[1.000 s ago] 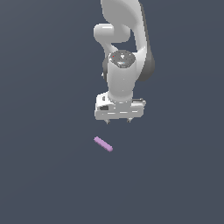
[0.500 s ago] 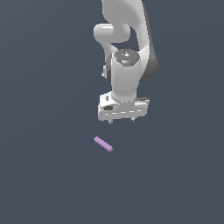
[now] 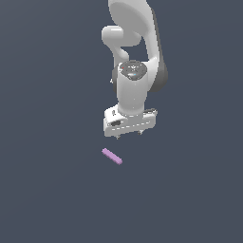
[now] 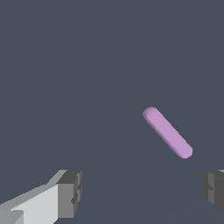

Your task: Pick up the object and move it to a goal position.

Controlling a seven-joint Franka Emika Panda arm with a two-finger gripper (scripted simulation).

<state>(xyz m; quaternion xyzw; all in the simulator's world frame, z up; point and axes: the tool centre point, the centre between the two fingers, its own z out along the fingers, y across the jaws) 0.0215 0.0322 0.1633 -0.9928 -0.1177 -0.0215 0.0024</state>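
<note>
The bar (image 3: 112, 156) is lying flat on the dark floor (image 3: 52, 190), set on a slant, just below the gripper (image 3: 129, 134) in the exterior view and a little toward that view's left. In the wrist view the bar (image 4: 167, 132) is sitting between the two fingertips but nearer one of them, and clear of both.

It is looking like a small, thin, stiff piece with rounded ends and a plain matte skin, so it is probably light and unlikely to bend or break. The matte face should be giving the pads fair grip. The sensible hold is across its short width at the middle of its length, so that it is not swinging about one end when raised.

The arm is hanging nearly straight down over the bar, wrist vertical, the white hand facing the floor. The gripper is hovering above the bar, not touching it. The fingers (image 4: 70, 192) are standing wide apart and holding nothing. How high the tips are riding above the floor is hard to judge from either view. The hand will likely need turning so the jaws are closing across the bar's slant. No goal marker is showing.
</note>
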